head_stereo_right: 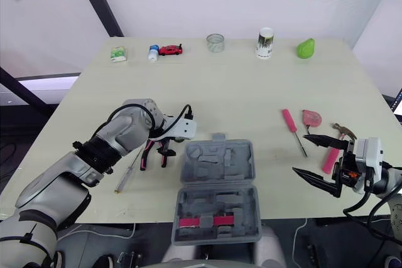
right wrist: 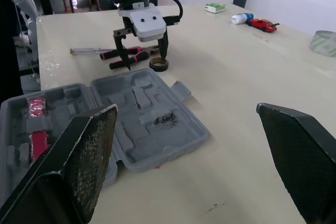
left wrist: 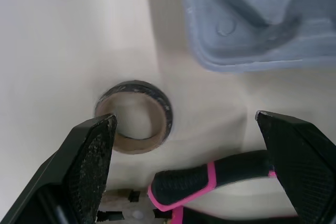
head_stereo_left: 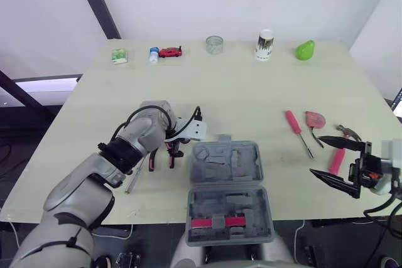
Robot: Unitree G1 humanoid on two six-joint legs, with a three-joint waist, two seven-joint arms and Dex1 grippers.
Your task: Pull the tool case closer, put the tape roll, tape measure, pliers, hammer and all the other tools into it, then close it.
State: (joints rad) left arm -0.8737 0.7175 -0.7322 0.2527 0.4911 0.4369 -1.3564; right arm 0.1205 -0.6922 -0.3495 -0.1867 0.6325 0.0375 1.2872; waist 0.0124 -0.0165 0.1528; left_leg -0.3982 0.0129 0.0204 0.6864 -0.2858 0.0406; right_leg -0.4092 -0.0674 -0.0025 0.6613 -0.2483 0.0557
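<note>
Head pair down over table [head_stereo_left: 251, 92], left wrist close, right wrist farther (all share tool case [head_stereo_left: 229, 189])

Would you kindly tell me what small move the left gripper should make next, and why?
Probably shift the left gripper slightly to centre it over the tape roll before lowering. Its fingers hang open, but the roll lies nearer one finger than the other, with the pliers close beside it. The case lies open nearby, ready to take it.
</note>
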